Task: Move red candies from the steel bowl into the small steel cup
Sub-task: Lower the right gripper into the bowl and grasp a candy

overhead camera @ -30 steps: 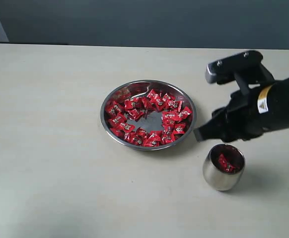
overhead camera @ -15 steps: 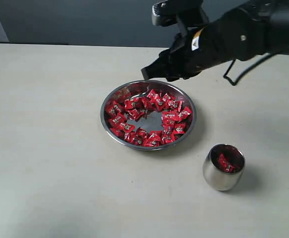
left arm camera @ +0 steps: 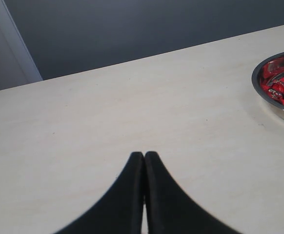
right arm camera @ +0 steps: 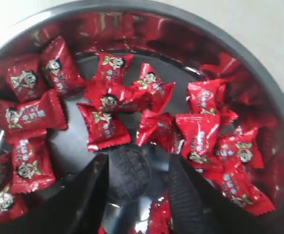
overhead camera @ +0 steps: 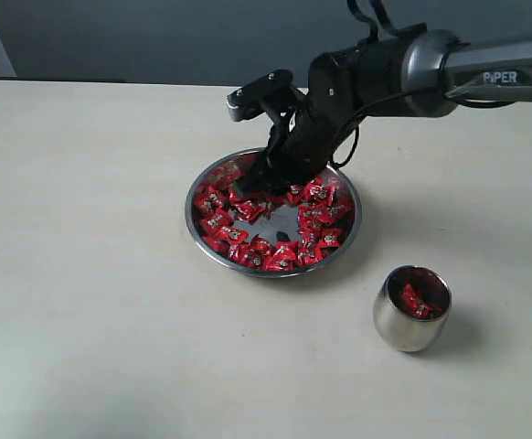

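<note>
The steel bowl (overhead camera: 196,230) sits mid-table with many red candies (overhead camera: 248,249) ringing its bare bottom. My right gripper (overhead camera: 259,187) reaches down into the bowl's far-left part. In the right wrist view the right gripper (right arm camera: 139,161) is open, its fingers just above the bare steel bottom, nothing between them, and red candies (right arm camera: 105,129) lie right ahead of the tips inside the bowl's rim (right arm camera: 259,73). The small steel cup (overhead camera: 410,315) stands upright to the bowl's front right with a red candy (overhead camera: 414,300) inside. My left gripper (left arm camera: 144,155) is shut, empty, above bare table, away from the bowl (left arm camera: 271,100).
The right arm (overhead camera: 403,69) stretches in from the right, above the table behind the bowl. A dark wall (overhead camera: 248,37) runs along the table's far edge. Pale table surface (overhead camera: 83,293) lies left of and in front of the bowl.
My right gripper left the spot beside the cup, swung up over the bowl's far rim, and has come down into the bowl. Its jaws have widened a little. The left gripper's earlier state is not shown.
</note>
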Motion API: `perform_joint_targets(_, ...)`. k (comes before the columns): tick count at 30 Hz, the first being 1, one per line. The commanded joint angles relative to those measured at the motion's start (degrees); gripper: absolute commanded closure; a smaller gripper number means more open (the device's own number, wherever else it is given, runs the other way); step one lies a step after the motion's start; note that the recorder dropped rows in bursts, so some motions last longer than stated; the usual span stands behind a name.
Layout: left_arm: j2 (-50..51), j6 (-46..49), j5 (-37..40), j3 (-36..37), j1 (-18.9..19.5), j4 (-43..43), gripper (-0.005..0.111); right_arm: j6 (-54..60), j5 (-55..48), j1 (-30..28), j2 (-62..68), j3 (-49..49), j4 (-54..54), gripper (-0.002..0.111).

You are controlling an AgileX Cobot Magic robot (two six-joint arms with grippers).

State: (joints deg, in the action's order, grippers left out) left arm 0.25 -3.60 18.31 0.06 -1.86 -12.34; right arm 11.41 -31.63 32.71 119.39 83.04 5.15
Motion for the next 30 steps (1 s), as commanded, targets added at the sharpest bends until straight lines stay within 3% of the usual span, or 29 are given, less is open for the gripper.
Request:
perform_joint_targets(1,-0.25,-0.31,-0.39,-0.06,-0.02,0.06,0.106,4.02,0.15,-0.05,1.91,2.69,2.87,0.055)
perform_joint_targets(17,-0.25,-0.31,-0.39,-0.06,-0.02,-0.05,0.106,4.02,-3.03,-0.05,7.24,7.07,2.27,0.06)
perform_joint_targets(19,-0.25,-0.31,-0.39,-0.06,-0.02,-0.05,0.106,4.02,-2.91,-0.05,7.4,7.07,2.12,0.081)
perform_joint_targets(21,-0.25,-0.31,-0.39,-0.06,-0.02,-0.05,0.106,4.02,-2.91,-0.05,7.97,7.07,1.34,0.093)
perform_joint_targets(25,-0.25,-0.31,-0.39,-0.06,-0.02,-0.05,0.106,3.18,-2.91,-0.05,8.38,7.07,1.19,0.095)
perform_joint_targets(30,-0.25,-0.31,-0.39,-0.06,-0.02,-0.05,0.106,2.75,-2.18,-0.05,6.66,7.07,1.19,0.109)
